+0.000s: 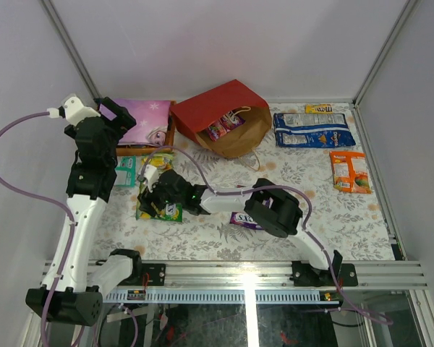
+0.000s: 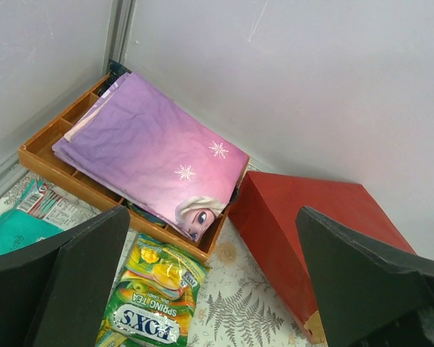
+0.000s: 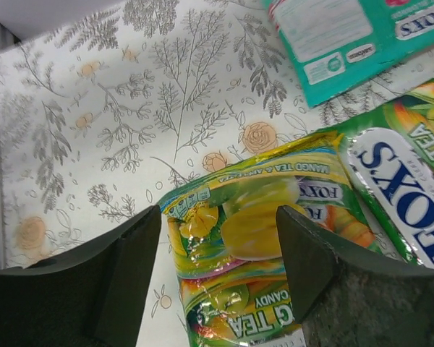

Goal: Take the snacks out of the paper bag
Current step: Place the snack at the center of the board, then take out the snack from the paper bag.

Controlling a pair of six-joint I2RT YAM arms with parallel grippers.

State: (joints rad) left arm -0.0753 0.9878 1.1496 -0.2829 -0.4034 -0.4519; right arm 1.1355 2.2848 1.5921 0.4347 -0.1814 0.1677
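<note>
Here the right pincer gapes astride the mango bag, at its edge.

Lab robot test cell: plain white panel walls, aluminium rail frame, floral-cloth table.

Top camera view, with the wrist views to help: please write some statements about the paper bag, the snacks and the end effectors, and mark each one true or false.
1. The paper bag lies on its side with packets showing in its mouth. True.
2. The orange packet is inside the bag. False: it lies on the table, off to the right.
3. The left end effector is shut on a snack. False: its jaws stand wide open, holding nothing.
4. The right end effector is open above a green-yellow candy bag. True.
</note>
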